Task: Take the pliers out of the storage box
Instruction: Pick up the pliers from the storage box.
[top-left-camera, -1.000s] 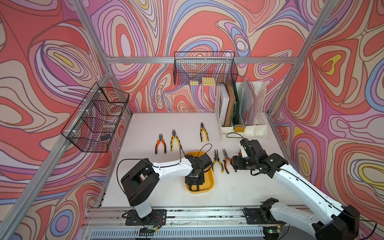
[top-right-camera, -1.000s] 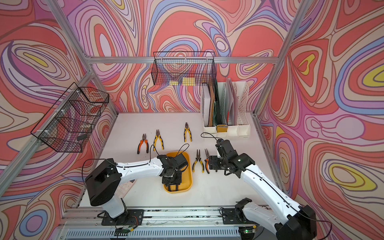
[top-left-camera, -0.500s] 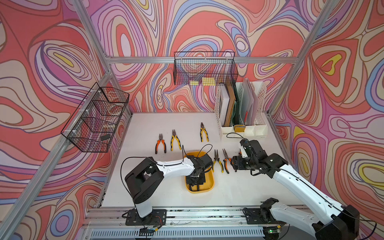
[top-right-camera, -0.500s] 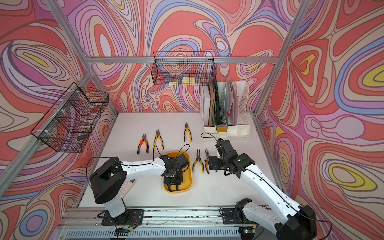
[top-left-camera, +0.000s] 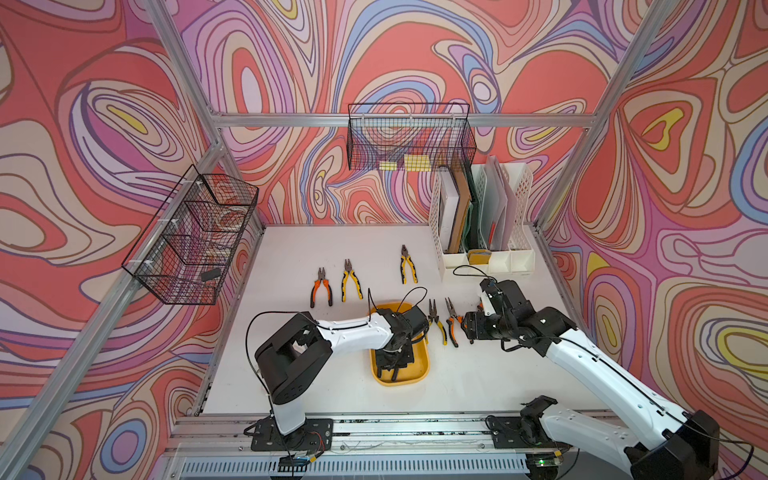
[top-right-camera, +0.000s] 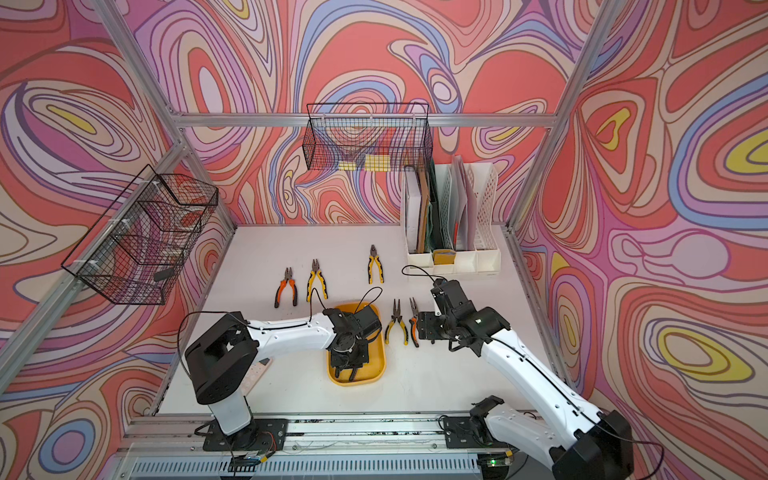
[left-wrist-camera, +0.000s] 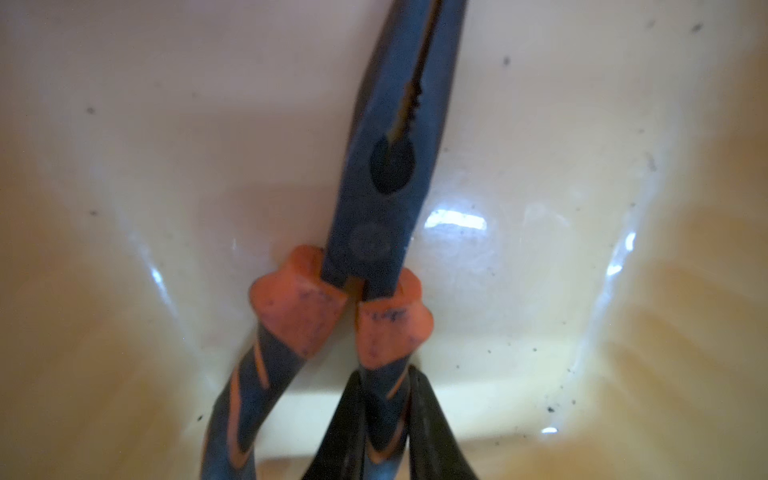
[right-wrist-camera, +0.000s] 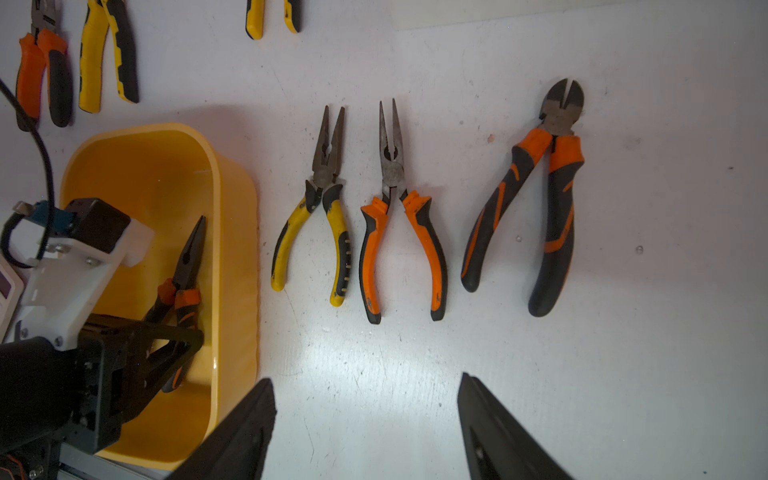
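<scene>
In the yellow storage box (top-left-camera: 423, 365), at the front middle of the white tabletop (top-left-camera: 478, 386), lies one pair of orange-and-black long-nosed pliers (left-wrist-camera: 382, 187). Its dark nose points toward the far end of the box and its handles toward the near end. The left pincer (left-wrist-camera: 384, 419) reaches down into the box over those handles. In the left wrist view its two black fingers (left-wrist-camera: 340, 436) stand narrow, pressed against either side of one handle, while the other handle lies free just beside them. Whether the tool is raised off the box floor I cannot tell. The right pincer (right-wrist-camera: 365, 419) hovers over bare tabletop to the right of the box, well apart from the boxed pliers, its jaws wide with nothing between them. Ahead of it, in the right wrist view, three tools lie side by side on the tabletop with noses pointing away. These are a yellow-and-black long-nosed pair (right-wrist-camera: 324, 183) nearest the box, an orange long-nosed pair (right-wrist-camera: 392, 174) beside it, and orange-and-black cutters (right-wrist-camera: 555, 166) farthest out. Farther back, in a top view, lie an orange blunt pair (top-left-camera: 321, 279), a yellow blunt pair (top-left-camera: 348, 272) just beside it, and a second yellow pair (top-left-camera: 404, 257) set apart toward the white file rack (top-left-camera: 519, 257).
</scene>
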